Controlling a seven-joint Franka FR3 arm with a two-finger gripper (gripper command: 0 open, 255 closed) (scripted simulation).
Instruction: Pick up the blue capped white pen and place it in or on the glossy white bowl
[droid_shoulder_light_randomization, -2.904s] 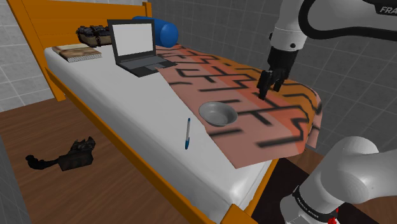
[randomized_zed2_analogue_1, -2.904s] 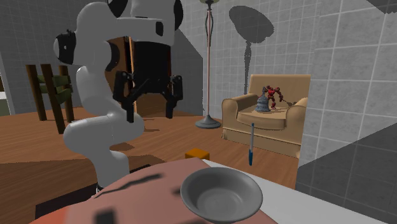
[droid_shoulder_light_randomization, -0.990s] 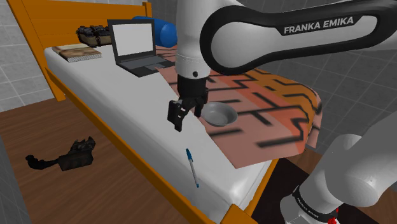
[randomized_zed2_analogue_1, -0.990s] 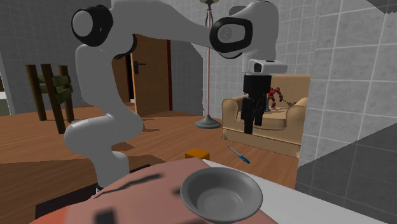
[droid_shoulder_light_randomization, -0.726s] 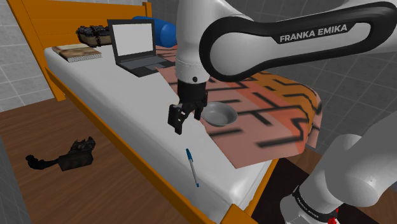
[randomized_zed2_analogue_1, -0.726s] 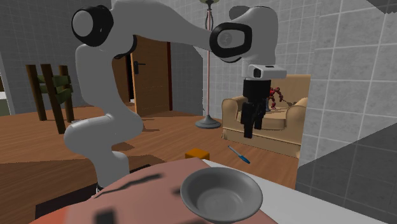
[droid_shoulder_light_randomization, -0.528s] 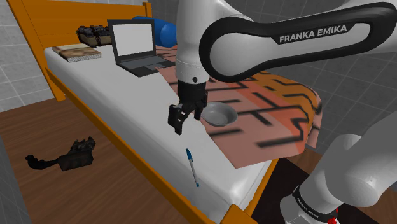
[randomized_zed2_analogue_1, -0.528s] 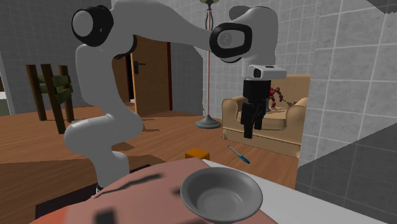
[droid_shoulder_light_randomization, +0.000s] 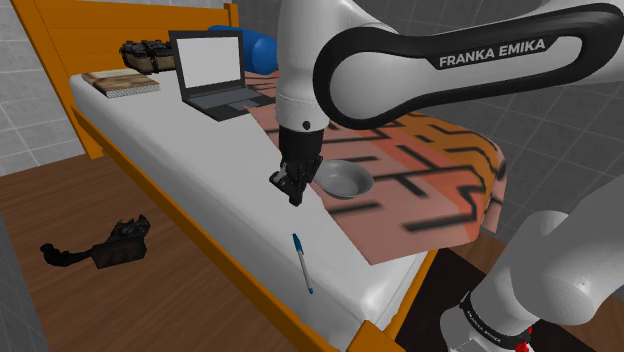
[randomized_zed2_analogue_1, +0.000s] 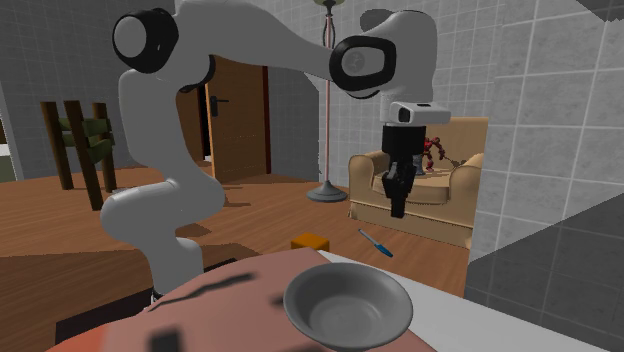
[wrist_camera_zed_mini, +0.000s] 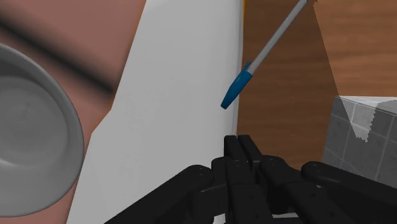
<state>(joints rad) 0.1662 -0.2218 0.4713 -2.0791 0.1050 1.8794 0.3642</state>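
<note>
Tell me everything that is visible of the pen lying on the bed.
The pen is thin and straight, with a pale grey-white barrel and a blue cap on one end. It lies flat on the white bed, close to its edge, with the cap end nearer the gripper. Nothing holds or touches it except the bed: the gripper hangs above it, apart, jaws shut.

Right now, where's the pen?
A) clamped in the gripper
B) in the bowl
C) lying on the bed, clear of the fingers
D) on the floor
C: the pen lies on the white mattress near its edge, outside the bowl and apart from the gripper, whose fingers meet on nothing.
</note>
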